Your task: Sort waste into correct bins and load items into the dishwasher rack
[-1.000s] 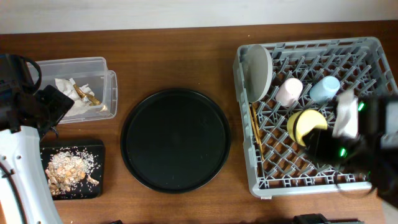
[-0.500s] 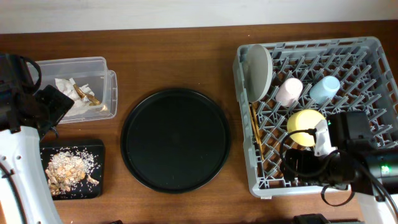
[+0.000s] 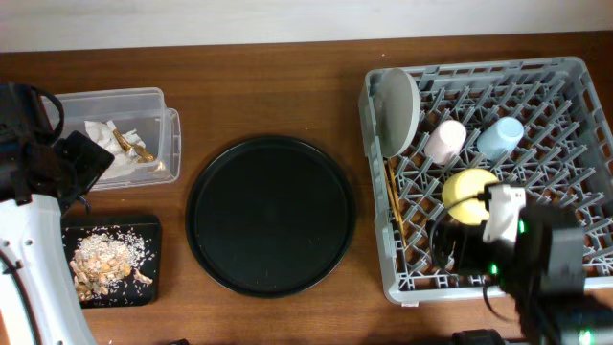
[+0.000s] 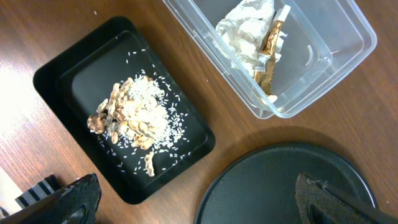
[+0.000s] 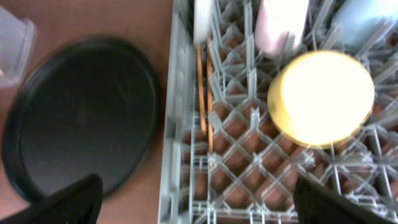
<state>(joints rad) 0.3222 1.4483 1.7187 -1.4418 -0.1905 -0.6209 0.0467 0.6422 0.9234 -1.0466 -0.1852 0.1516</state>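
The grey dishwasher rack (image 3: 575,86) (image 5: 180,124) holds a pale plate (image 3: 397,110) (image 5: 204,12) on edge, a pink cup (image 3: 445,141) (image 5: 283,25), a light blue cup (image 3: 500,137) (image 5: 367,22), a yellow bowl (image 3: 467,189) (image 5: 320,99) and chopsticks (image 3: 391,196) (image 5: 204,93). My right gripper (image 3: 450,251) (image 5: 205,208) hangs open over the rack's front left part, just in front of the bowl and holding nothing. Napkins (image 3: 110,144) (image 4: 249,31) lie in the clear box (image 3: 144,96) (image 4: 336,56). Food scraps (image 3: 103,261) (image 4: 130,115) lie in the shallow black tray (image 3: 144,230) (image 4: 81,74). My left gripper (image 3: 77,163) (image 4: 199,208) is open and empty above these bins.
A large round black tray (image 3: 270,216) (image 4: 280,186) (image 5: 81,112) lies between the bins and the rack. The left arm's white link runs along the table's left front edge. The right arm covers the rack's front right corner.
My right gripper has opened wide and come down toward the rack. The yellow bowl still rests in the rack. The left arm has not moved.
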